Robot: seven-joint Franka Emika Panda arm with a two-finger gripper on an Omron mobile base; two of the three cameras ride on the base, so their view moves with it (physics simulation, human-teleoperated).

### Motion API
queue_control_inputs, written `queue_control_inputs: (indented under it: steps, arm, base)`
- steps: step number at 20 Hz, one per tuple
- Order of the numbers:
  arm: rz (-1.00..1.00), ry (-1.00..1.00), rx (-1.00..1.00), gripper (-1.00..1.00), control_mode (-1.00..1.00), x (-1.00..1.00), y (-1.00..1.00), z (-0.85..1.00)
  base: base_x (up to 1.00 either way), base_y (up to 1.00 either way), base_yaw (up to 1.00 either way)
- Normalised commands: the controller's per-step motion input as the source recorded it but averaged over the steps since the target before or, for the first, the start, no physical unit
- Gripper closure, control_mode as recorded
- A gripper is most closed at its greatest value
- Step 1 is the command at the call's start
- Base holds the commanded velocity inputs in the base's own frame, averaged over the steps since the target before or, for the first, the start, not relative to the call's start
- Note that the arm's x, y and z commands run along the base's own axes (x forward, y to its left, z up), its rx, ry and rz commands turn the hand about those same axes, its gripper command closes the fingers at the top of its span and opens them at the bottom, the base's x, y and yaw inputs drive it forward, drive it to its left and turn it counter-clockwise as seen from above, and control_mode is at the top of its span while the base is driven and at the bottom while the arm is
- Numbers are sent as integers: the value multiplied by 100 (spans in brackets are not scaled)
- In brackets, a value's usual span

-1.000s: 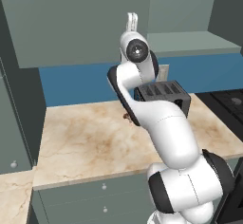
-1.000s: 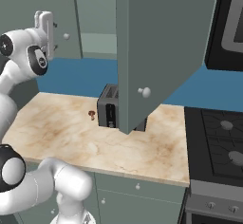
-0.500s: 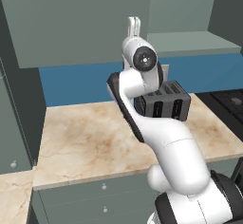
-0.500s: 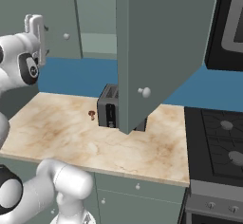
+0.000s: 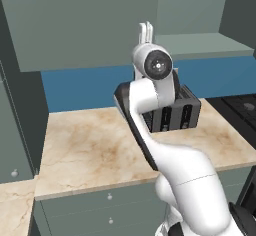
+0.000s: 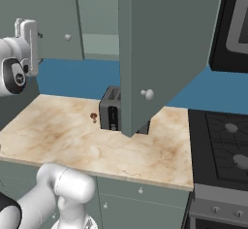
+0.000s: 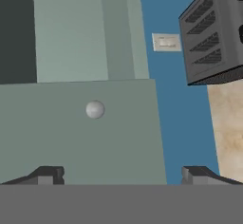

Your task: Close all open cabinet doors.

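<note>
- Open cabinet door (image 6: pixel 167 53) swings far out from the upper cabinets, edge-on toward the right base camera, round silver knob (image 6: pixel 147 94) near its lower corner, hanging over the black toaster (image 6: pixel 112 110) on the marble counter (image 6: pixel 63 136).
- In the left base view the opened cabinet shows its bare shelf (image 5: pixel 200 45) at upper right; the door itself runs along the far right edge (image 5: pixel 240 17).
- Gripper (image 6: pixel 28 41) is raised high at the left, up by the closed cabinet door (image 6: pixel 41 19), well apart from the open one.
- In the hand view the two dark fingertips (image 7: pixel 47 174) sit wide apart, nothing between them; jaws spread and empty.
- Hand camera looks at a closed door face with its knob (image 7: pixel 95 109), blue backsplash (image 7: pixel 175 99), a wall outlet (image 7: pixel 166 42) and the toaster's vented side (image 7: pixel 209 38).
- Step in hand, as I judge it: bring the hand across to the open door; no contact yet.
- To do it well: come around to the outer face of the open door, not the inner side, and keep above the toaster.
- Push flat on the panel near the free, knob-side edge, far from the hinge, for the most leverage.
- No grasp needed; a fingertip or hand push along the door's arc should do.
- Follow the swing until the panel lies flush with its neighbours.
- Risk: arm elbow clipping the toaster, or the hand catching the door edge and swinging it wider.
</note>
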Motion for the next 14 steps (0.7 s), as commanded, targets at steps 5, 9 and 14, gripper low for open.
queue_control_inputs:
  steps: [5,9,14]
  arm:
    - [-19,0,0,-100,-100,-49,-7,0]
    - [-22,1,0,-100,-100,-45,-16,0]
    - [-25,0,0,-100,-100,-46,-22,0]
  base:
    - [0,0,0]
    - [0,0,0]
    - [0,0,0]
